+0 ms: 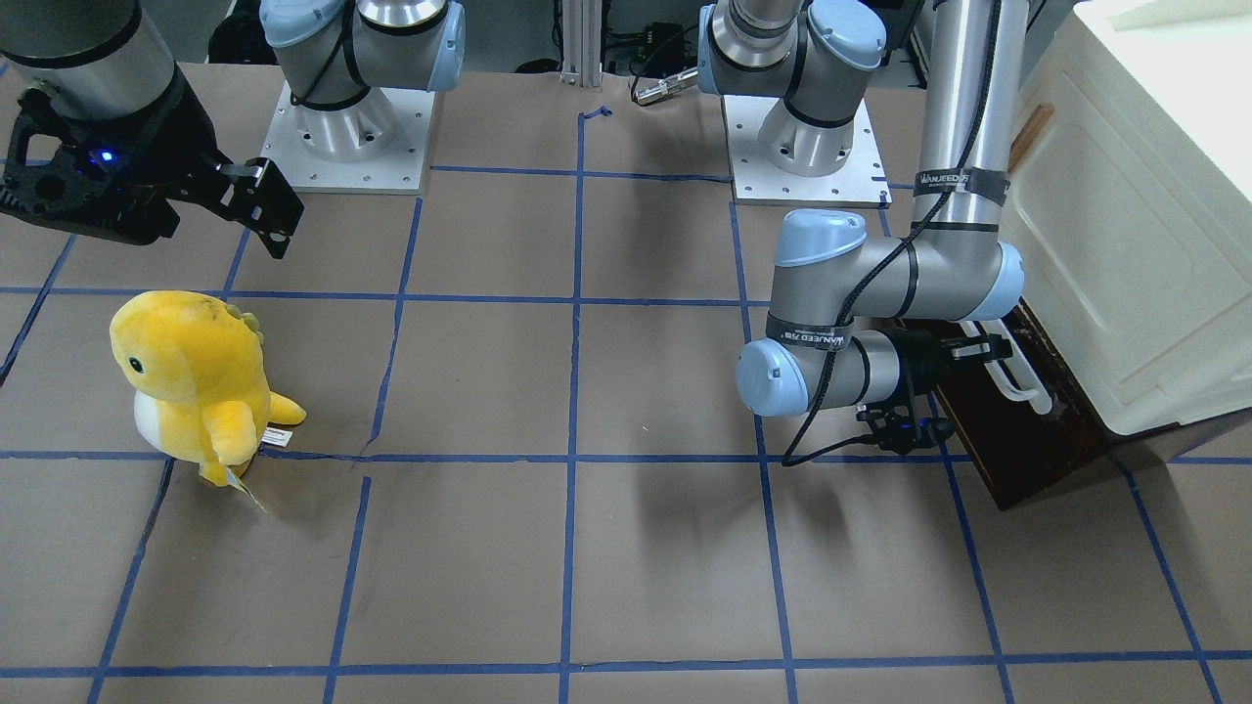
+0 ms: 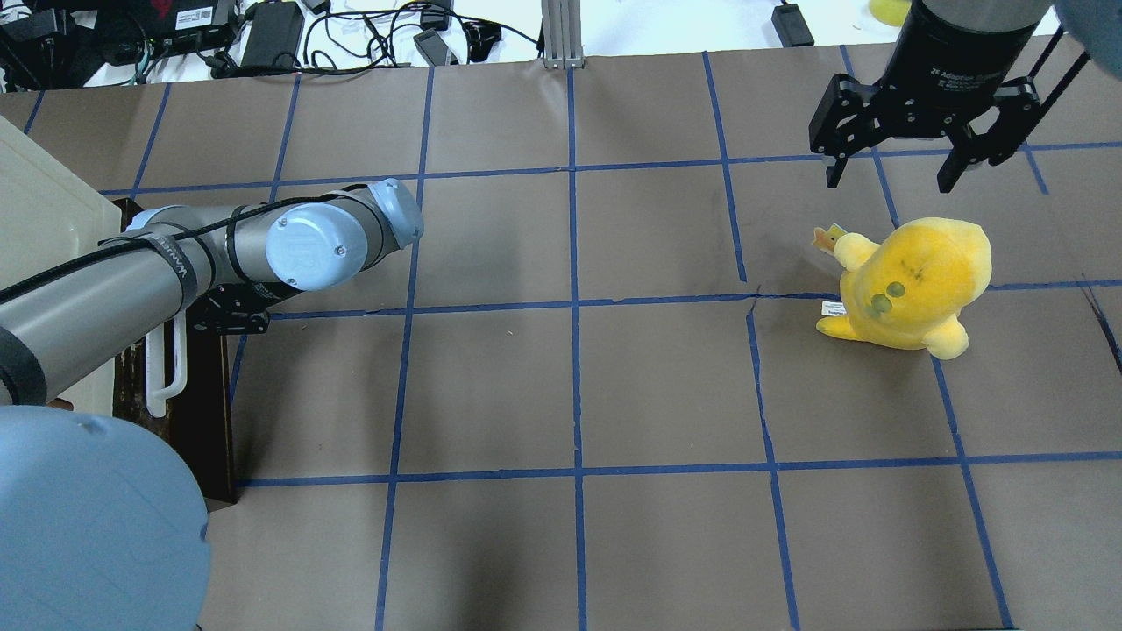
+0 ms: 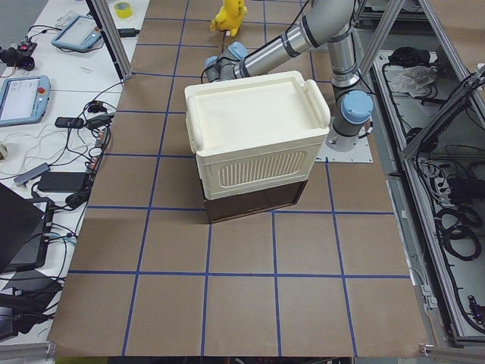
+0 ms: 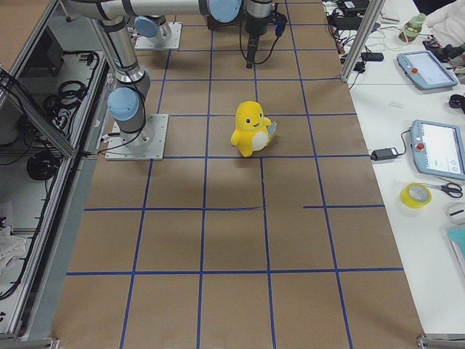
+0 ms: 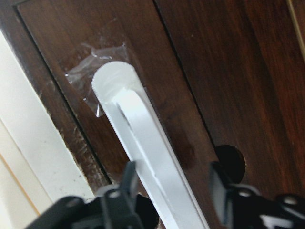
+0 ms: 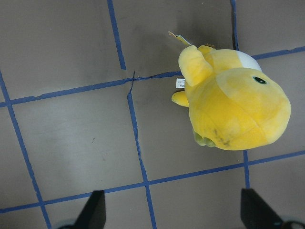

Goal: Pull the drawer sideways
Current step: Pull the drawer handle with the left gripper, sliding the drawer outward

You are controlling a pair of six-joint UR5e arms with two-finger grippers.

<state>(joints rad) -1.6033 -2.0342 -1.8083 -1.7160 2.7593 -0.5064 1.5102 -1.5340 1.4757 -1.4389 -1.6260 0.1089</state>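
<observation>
**While the fingers straddle the bar, nothing is gripped yet**

Because the cream cabinet (image 3: 250, 136) merely stands on the paper-covered table (image 2: 570, 394), the largest risk, as I judge it, is that a sideways pull drags the whole box instead of sliding the drawer (image 1: 1007, 440) out. The drawer sits at the cabinet's foot, at the table's end on the robot's left, with its dark wooden front facing the table's middle. How far out it is I cannot tell.

Its white handle (image 5: 143, 138) runs along that front. The left gripper (image 5: 172, 179) is spread around it, one finger on each side. The bar is nearer one finger than the other, and neither is clearly pressing.

Closing from this offset could catch only the bar's edge, and the smooth plastic may slip through on the pull. The fingers sit well away from the handle's rounded end, nearer its middle, so the drawer is less likely to skew and bind. Clear tape (image 5: 95, 71) wrinkled around that end hints at a weak mount that could give way.

The left arm (image 2: 175, 263) reaches low in front of the drawer and would have to retreat along the line the drawer takes. The yellow plush toy (image 2: 912, 280) stands well apart on the far side. Near it hangs the right gripper (image 2: 890, 180), spread and empty.
</observation>
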